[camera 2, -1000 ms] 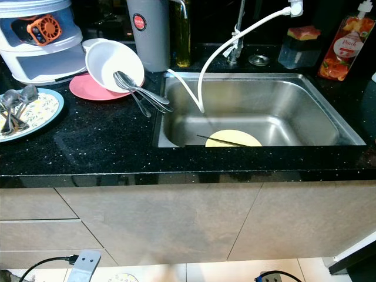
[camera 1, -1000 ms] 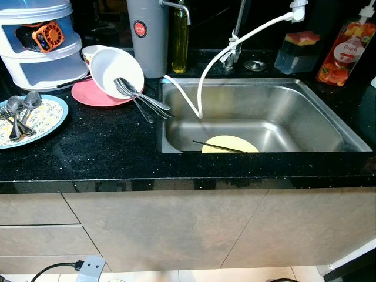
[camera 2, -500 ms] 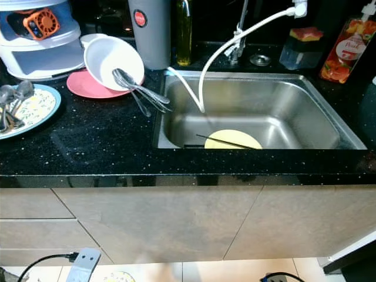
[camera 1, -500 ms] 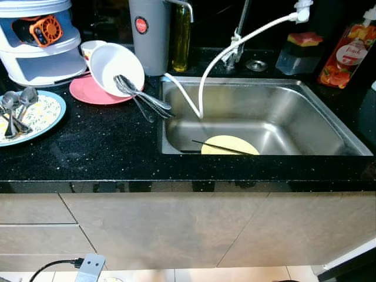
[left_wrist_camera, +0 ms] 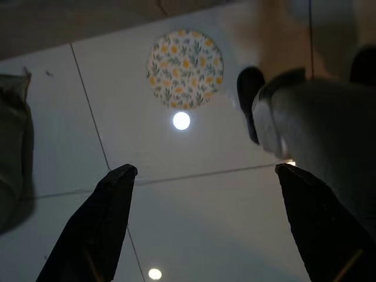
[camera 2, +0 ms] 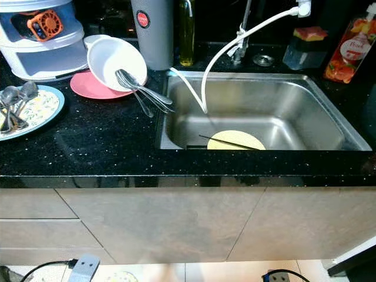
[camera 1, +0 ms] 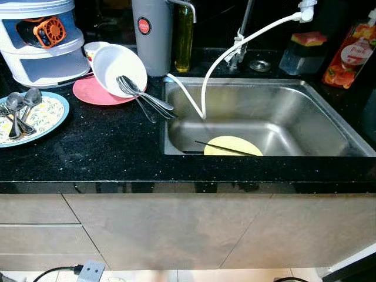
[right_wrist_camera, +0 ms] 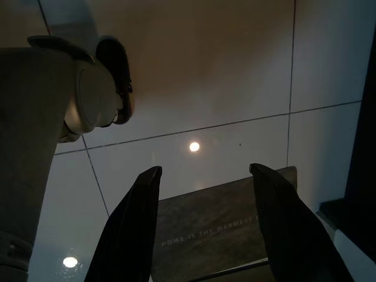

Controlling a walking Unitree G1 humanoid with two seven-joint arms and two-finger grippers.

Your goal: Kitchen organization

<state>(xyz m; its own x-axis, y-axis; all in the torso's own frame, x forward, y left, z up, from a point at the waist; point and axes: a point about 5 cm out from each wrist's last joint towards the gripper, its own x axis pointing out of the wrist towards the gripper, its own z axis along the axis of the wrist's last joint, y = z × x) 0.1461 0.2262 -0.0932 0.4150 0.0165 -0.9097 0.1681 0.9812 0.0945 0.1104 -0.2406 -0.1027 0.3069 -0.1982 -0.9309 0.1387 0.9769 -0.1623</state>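
Observation:
A steel sink (camera 1: 305, 111) is set in the black counter (camera 1: 106, 153); a yellow plate (camera 1: 232, 146) with a thin dark stick across it lies on its floor. Left of the sink a white bowl (camera 1: 117, 67) leans on a pink plate (camera 1: 97, 94), with several spoons (camera 1: 144, 97) sticking out. A flowered plate (camera 1: 41, 114) at the far left holds more spoons (camera 1: 17, 108). My left gripper (left_wrist_camera: 205, 176) hangs open over the floor tiles, above a flowered round mat lying on the floor. My right gripper (right_wrist_camera: 202, 170) hangs open over a dark doormat (right_wrist_camera: 217, 229).
A white hose (camera 1: 235, 50) runs from the tap into the sink. At the back stand a grey canister (camera 1: 151, 35), an oil bottle (camera 1: 183, 38), a sponge holder (camera 1: 302, 50) and a soap bottle (camera 1: 352, 53). A white container (camera 1: 41, 41) stands at the back left. Cabinet fronts (camera 1: 176, 229) below the counter.
The head view has shifted slightly, so the counter sits a little differently in frame. Nothing on the counter or in the sink has moved.

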